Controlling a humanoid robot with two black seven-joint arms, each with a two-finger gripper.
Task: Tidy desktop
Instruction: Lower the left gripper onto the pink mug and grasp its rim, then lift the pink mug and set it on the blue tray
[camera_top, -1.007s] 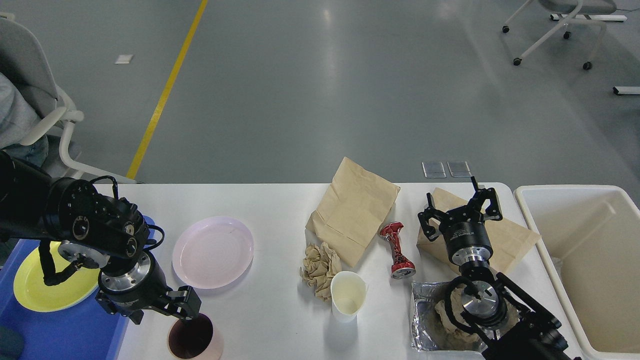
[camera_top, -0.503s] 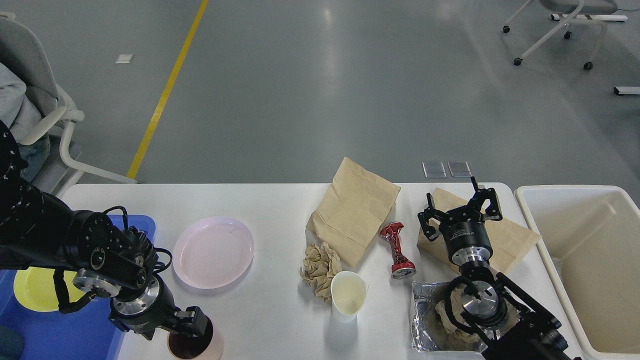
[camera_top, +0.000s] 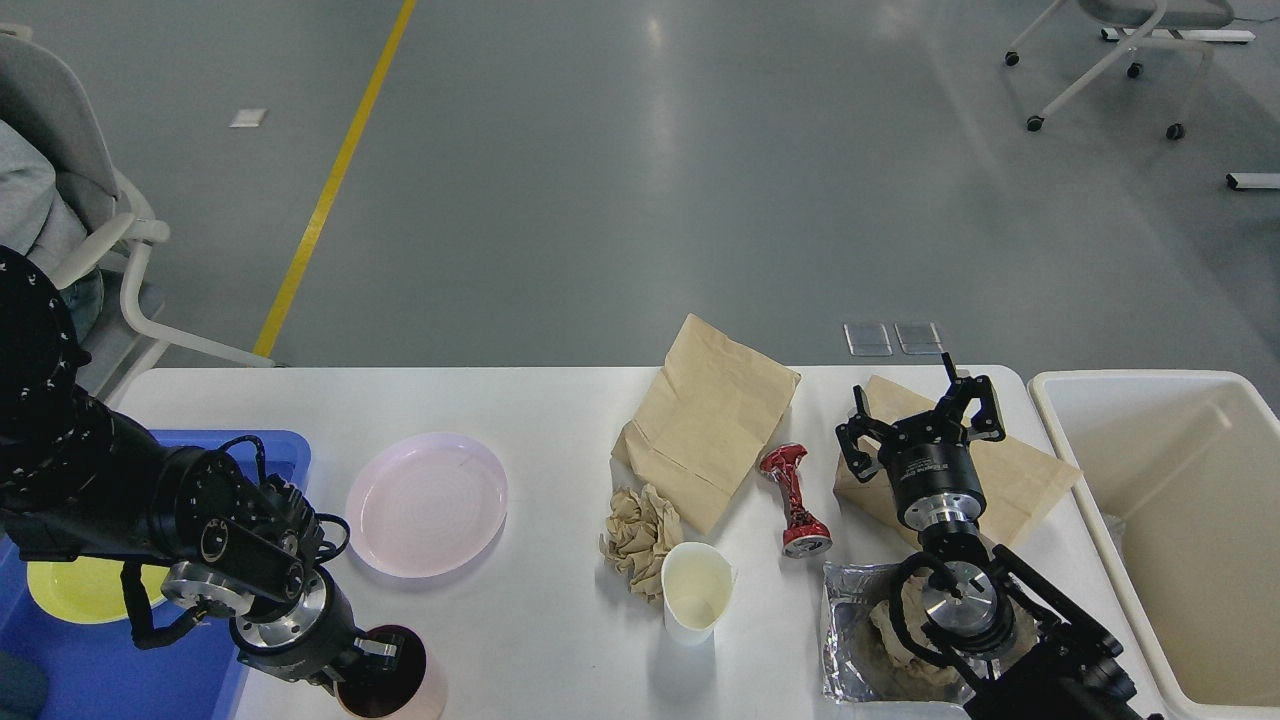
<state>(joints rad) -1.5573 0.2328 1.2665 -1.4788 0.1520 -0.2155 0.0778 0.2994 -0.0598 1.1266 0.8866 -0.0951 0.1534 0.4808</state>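
The white desktop (camera_top: 540, 410) carries a pink plate (camera_top: 427, 503), a brown paper bag (camera_top: 710, 420), a crumpled napkin (camera_top: 637, 535), a white cup (camera_top: 695, 590) and a crushed red can (camera_top: 793, 500). A pink cup with a dark inside (camera_top: 395, 690) stands at the near edge. My left gripper (camera_top: 383, 655) reaches down onto its rim; its fingers are dark and I cannot tell them apart. My right gripper (camera_top: 915, 412) is open, with nothing between its fingers, over a second paper bag (camera_top: 1025, 480).
A blue tray (camera_top: 120, 670) at the left holds a yellow plate (camera_top: 65, 590). A foil sheet with crumpled brown paper (camera_top: 870, 640) lies under my right arm. A cream bin (camera_top: 1180, 520) stands off the right end. Chairs stand on the floor beyond.
My left arm has swung toward the near edge and its gripper has dropped from above the pink cup onto its rim. The right arm has not moved.
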